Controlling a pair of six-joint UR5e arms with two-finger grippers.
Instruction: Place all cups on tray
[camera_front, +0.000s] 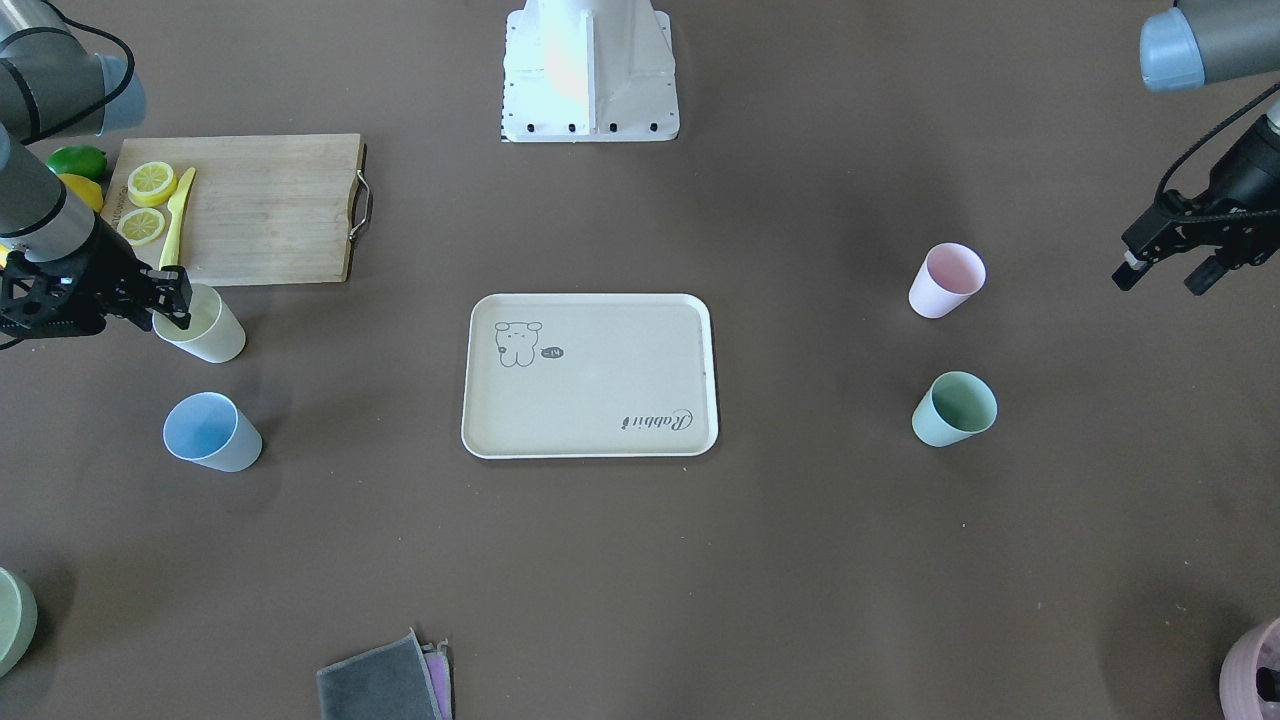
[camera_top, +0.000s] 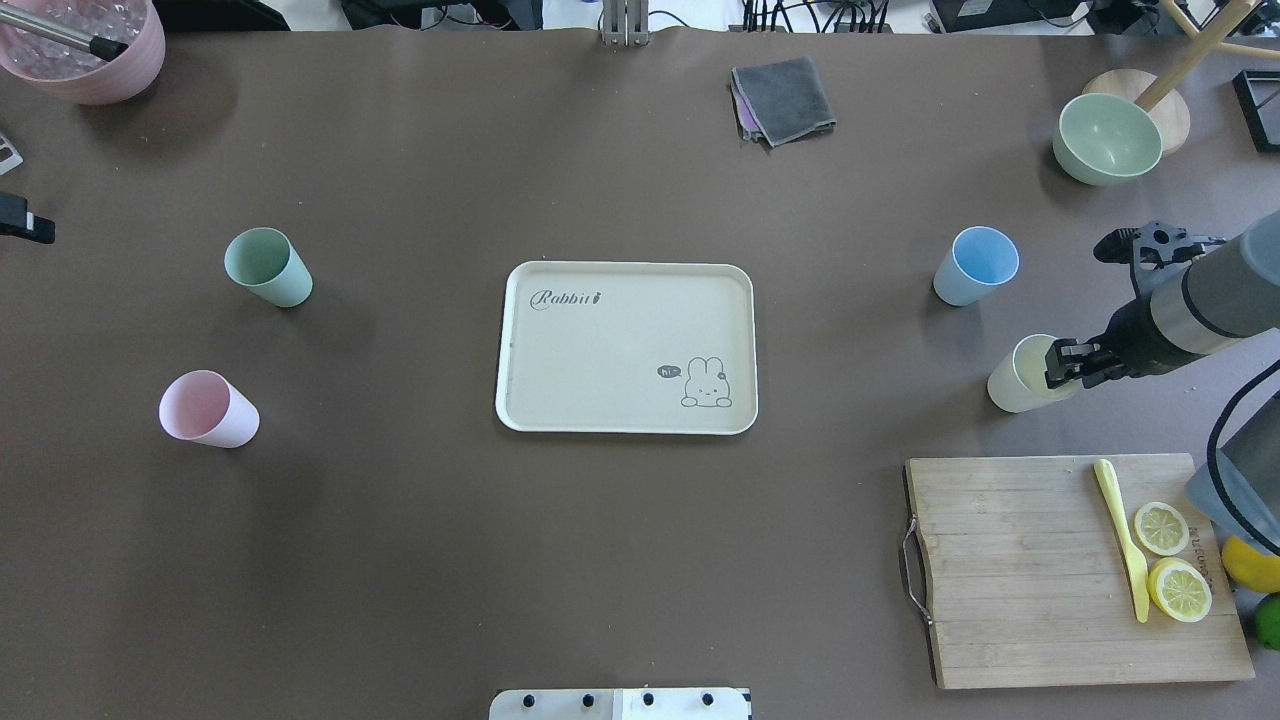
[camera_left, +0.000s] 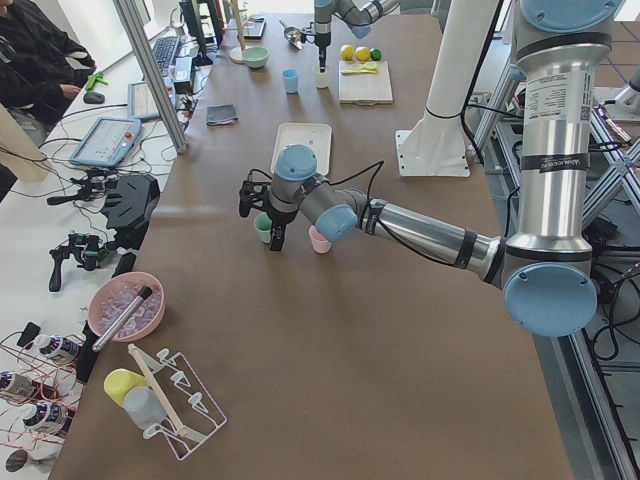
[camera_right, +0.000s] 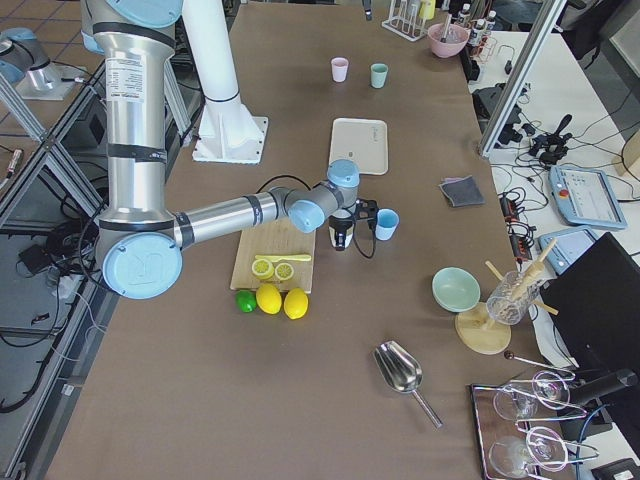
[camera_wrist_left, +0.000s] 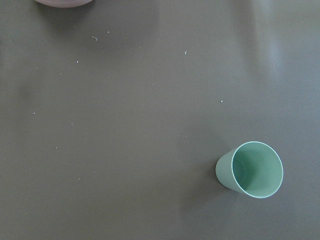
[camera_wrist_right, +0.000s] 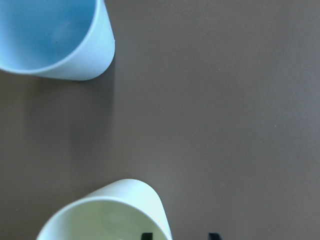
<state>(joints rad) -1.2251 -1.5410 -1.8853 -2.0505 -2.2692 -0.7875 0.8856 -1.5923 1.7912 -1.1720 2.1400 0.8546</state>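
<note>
The cream tray (camera_front: 600, 385) (camera_top: 600, 350) lies in the table's middle with nothing on it. All the cups stand upright on the table. The pale yellow cup (camera_front: 208, 335) (camera_top: 1012, 382) and the blue cup (camera_front: 210, 432) (camera_top: 975, 265) are on my right side. The pink cup (camera_front: 945, 280) (camera_top: 208, 410) and the mint green cup (camera_front: 953, 408) (camera_top: 267, 267) (camera_wrist_left: 250, 170) are on my left side. My right gripper (camera_front: 172, 300) (camera_top: 1062, 365) is open, its fingers straddling the yellow cup's wall (camera_wrist_right: 110, 215). My left gripper (camera_front: 1162, 282) is open and empty.
A wooden cutting board (camera_front: 260, 210) (camera_top: 1020, 570) with lemon slices and a yellow knife lies near the yellow cup. A pale green bowl (camera_top: 1107, 138), a grey cloth (camera_top: 785, 98) and a pink pot (camera_top: 85, 50) stand at the far edge. The robot base (camera_front: 590, 70) is behind the tray.
</note>
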